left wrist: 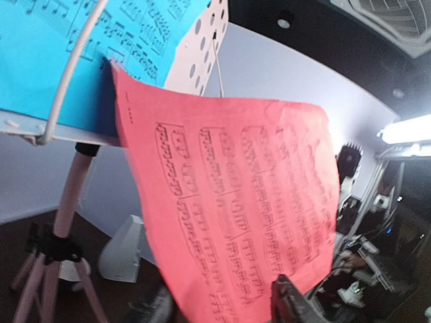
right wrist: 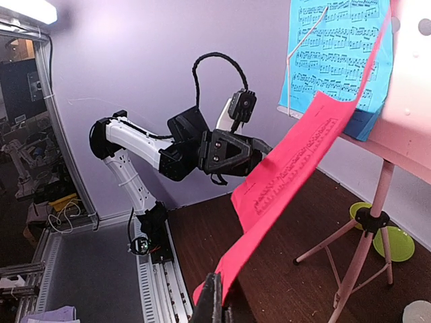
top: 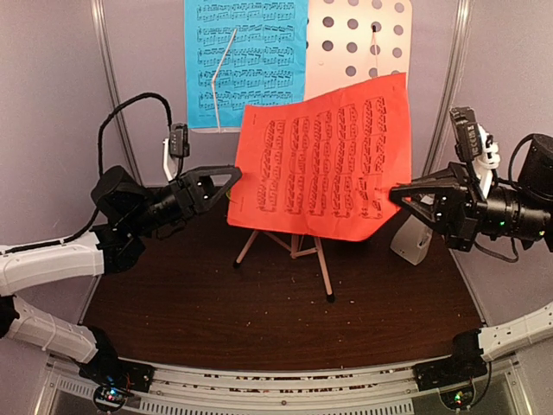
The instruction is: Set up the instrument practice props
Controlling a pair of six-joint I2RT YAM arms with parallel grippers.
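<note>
The pale pink music stand (top: 363, 35) stands at the back of the table, with the blue music sheet (top: 246, 60) on the left of its hole-dotted desk. In front of it the red music sheet (top: 320, 164) hangs tilted in the air. My right gripper (top: 399, 194) is shut on its right edge, and the pinch shows in the right wrist view (right wrist: 219, 299). At the sheet's left edge, my left gripper (top: 232, 179) has its fingers apart, with the red sheet (left wrist: 236, 195) between them. The white metronome (top: 413, 238) stands behind the right gripper.
The stand's tripod legs (top: 294, 246) spread over the dark table under the red sheet. A lime green plate (right wrist: 397, 242), a green bowl (right wrist: 360, 212) and a small white bowl (right wrist: 417, 313) lie past the stand. A wire page holder (top: 220, 78) crosses the blue sheet.
</note>
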